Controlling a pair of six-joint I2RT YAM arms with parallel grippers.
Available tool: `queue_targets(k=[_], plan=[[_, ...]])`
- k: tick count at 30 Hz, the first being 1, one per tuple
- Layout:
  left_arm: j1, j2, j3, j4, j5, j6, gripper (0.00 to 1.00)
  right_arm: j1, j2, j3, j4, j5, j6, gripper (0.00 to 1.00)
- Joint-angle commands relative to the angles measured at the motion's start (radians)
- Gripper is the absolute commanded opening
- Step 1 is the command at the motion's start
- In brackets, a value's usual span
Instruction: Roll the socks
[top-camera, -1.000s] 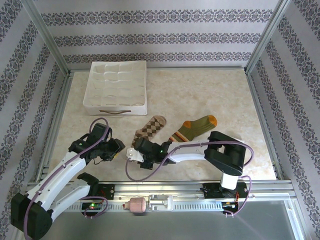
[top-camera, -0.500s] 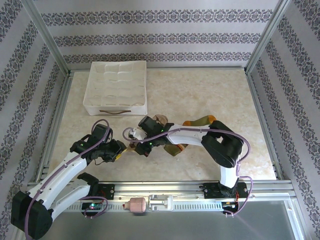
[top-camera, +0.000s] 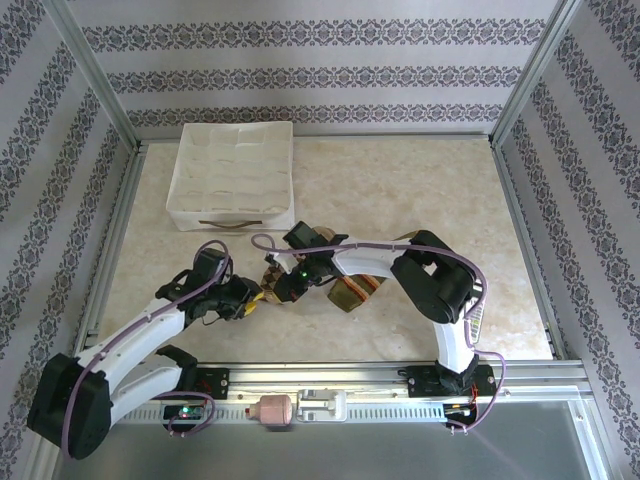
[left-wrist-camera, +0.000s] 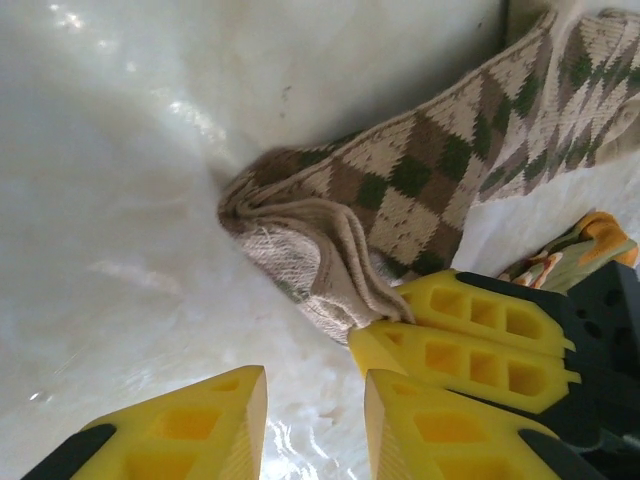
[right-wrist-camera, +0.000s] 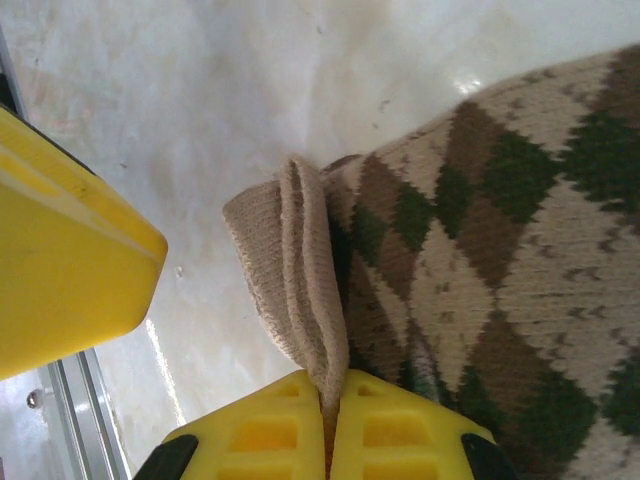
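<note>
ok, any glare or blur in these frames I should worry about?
Left wrist: specular glare streaks on the glossy table at upper left; argyle sock knit is sharp. Right wrist: one small hotspot at upper right, sock weave crisp. Top external: even diffuse light, no hard shadows, no blur.

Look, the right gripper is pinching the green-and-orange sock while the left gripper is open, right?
No: the right gripper is pinching the brown argyle sock, not the green-and-orange sock, as the right wrist view shows. The left gripper is open.
</note>
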Motion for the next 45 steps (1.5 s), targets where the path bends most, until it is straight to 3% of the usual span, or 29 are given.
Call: queue_targets(k=[1,9,18,26,30,34,35,40,45], plan=[[0.012,0.037,-0.011,0.109,-0.006,-0.014,0.3,-0.027,0.046,0.031,-0.023,-0.046,0.06,0.0],[0.012,0.145,0.007,0.166,-0.036,0.002,0.31,-0.062,0.082,0.035,-0.012,-0.082,0.125,0.0],[0.011,0.232,0.017,0.255,-0.08,-0.016,0.42,-0.063,0.096,0.049,-0.027,-0.094,0.123,0.0],[0.012,0.33,0.039,0.291,-0.068,-0.018,0.41,-0.063,0.095,0.046,-0.031,-0.096,0.122,0.0],[0.011,0.432,0.09,0.27,-0.054,0.003,0.34,-0.063,0.092,0.043,-0.032,-0.093,0.116,0.0],[0.012,0.485,0.12,0.197,-0.068,0.002,0.04,-0.06,0.077,0.034,-0.038,-0.072,0.075,0.0],[0.011,0.484,0.126,0.167,-0.077,0.001,0.0,-0.058,0.064,0.028,-0.041,-0.062,0.053,0.03],[0.011,0.447,0.138,0.053,-0.08,0.004,0.0,-0.029,-0.089,-0.059,-0.002,0.041,-0.122,0.26],[0.01,0.399,0.164,-0.08,-0.078,0.008,0.0,0.06,-0.375,-0.327,0.231,0.311,-0.355,0.41]])
